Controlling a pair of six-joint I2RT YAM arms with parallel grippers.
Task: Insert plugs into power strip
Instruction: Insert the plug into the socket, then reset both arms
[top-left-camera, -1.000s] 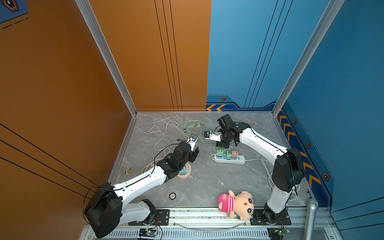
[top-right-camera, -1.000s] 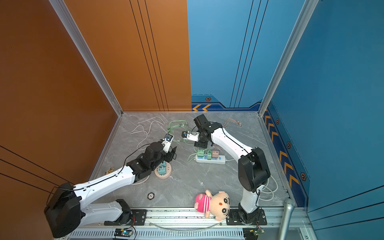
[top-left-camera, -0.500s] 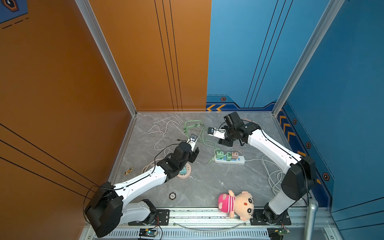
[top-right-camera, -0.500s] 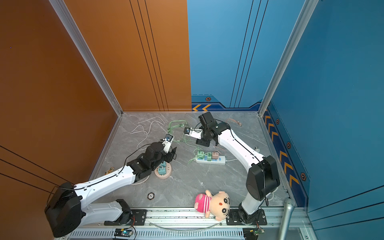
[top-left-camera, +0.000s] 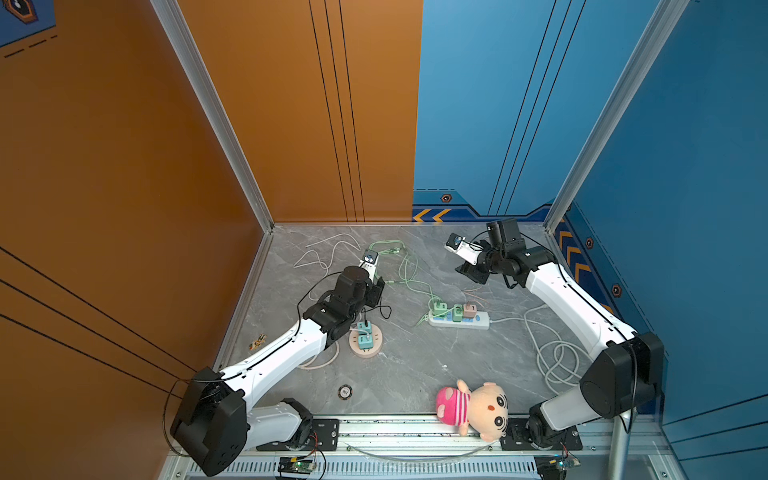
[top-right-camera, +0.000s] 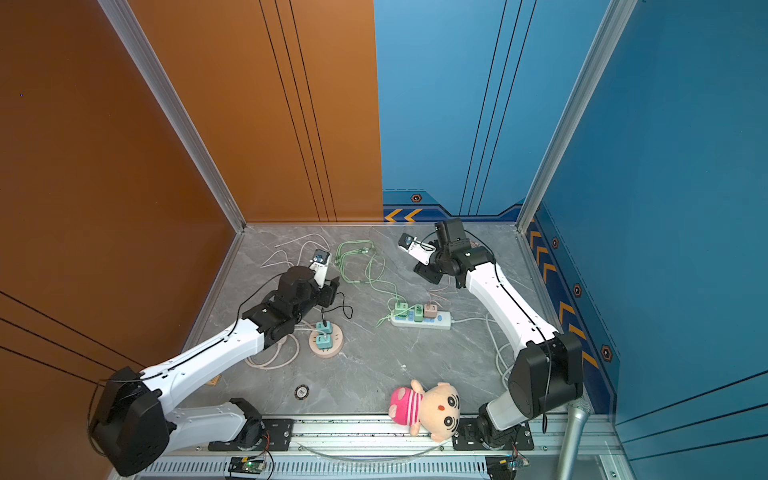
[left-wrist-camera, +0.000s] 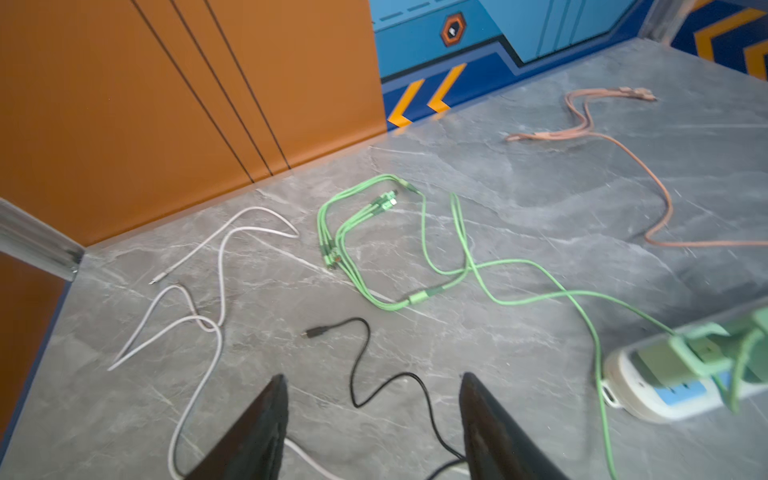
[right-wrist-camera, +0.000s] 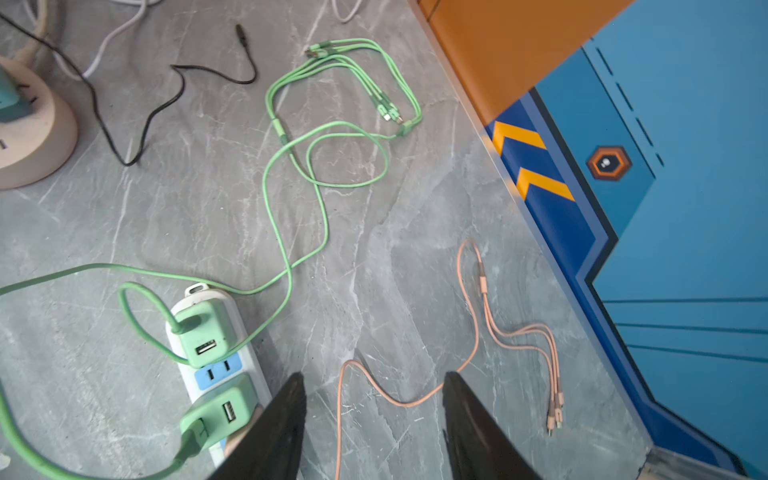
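Note:
The white power strip (top-left-camera: 478, 322) (top-right-camera: 442, 322) (right-wrist-camera: 199, 296) lies right of the middle of the floor. Two mint green plugs (top-left-camera: 439, 308) (right-wrist-camera: 201, 332) and a pale pink plug (top-left-camera: 469, 309) (top-right-camera: 431, 310) sit in it. Two teal plugs (top-left-camera: 365, 336) (top-right-camera: 323, 334) stand on a round beige socket base (top-left-camera: 365, 353). My left gripper (top-left-camera: 377, 289) (left-wrist-camera: 374, 378) hangs open over a black cable, just behind the base. My right gripper (top-left-camera: 469, 272) (right-wrist-camera: 374, 376) is open and empty, above a pink cable behind the strip.
Loose green cables (top-left-camera: 399, 266), white cables (top-left-camera: 328, 249) and a pink cable (right-wrist-camera: 478, 332) spread over the far floor. A thick white cord (top-left-camera: 557, 353) coils at the right. A plush doll (top-left-camera: 473, 409) lies at the front edge, a small round disc (top-left-camera: 345, 391) near it.
My right arm has drawn back from the power strip toward the far right corner, gripper open. The left arm has moved slightly.

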